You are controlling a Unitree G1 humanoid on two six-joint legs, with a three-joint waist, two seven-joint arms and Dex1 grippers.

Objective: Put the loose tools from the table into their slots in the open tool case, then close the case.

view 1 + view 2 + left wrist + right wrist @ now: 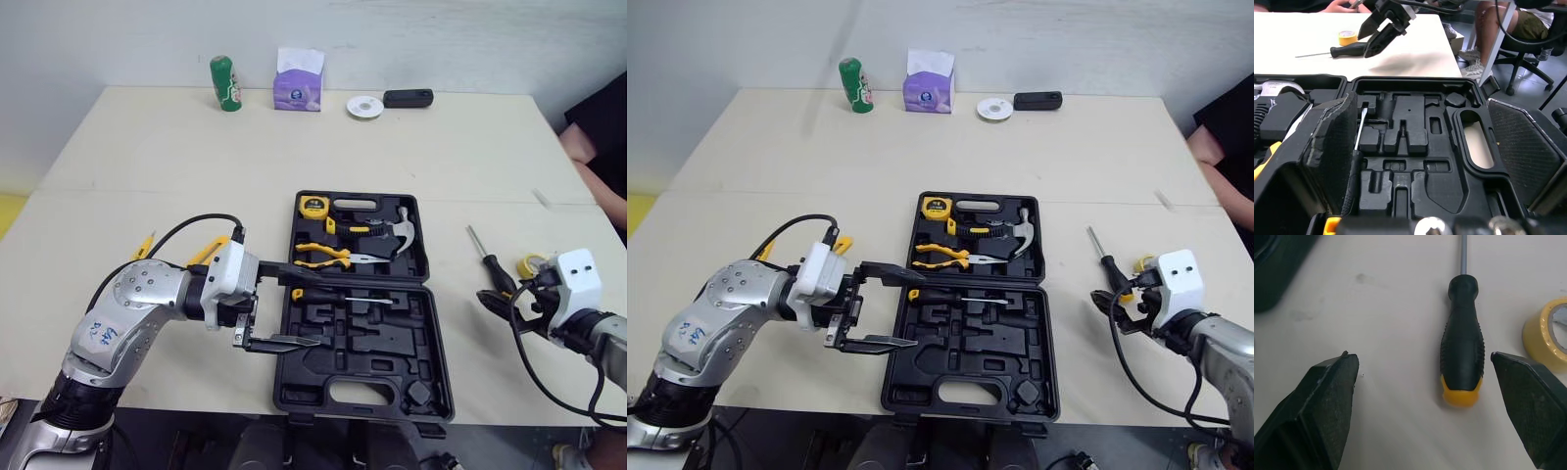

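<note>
The open black tool case (392, 377) lies at the table's middle. Its far half holds a tape measure (313, 207), a hammer (397, 230) and yellow pliers (328, 257). A black screwdriver with a yellow end (338, 296) rests in the near half. My left gripper (299, 304) is open there, one finger on each side of that screwdriver's handle. A second black-and-yellow screwdriver (1463, 338) lies loose on the table right of the case, next to a yellow tape roll (1547, 333). My right gripper (1430, 406) is open just short of its handle end.
Along the far edge stand a green can (225, 83), a purple tissue box (299, 83), a white disc (364, 106) and a black object (408, 98). A yellow-handled item (145, 245) lies partly hidden behind my left arm. A person (598, 127) sits at the right.
</note>
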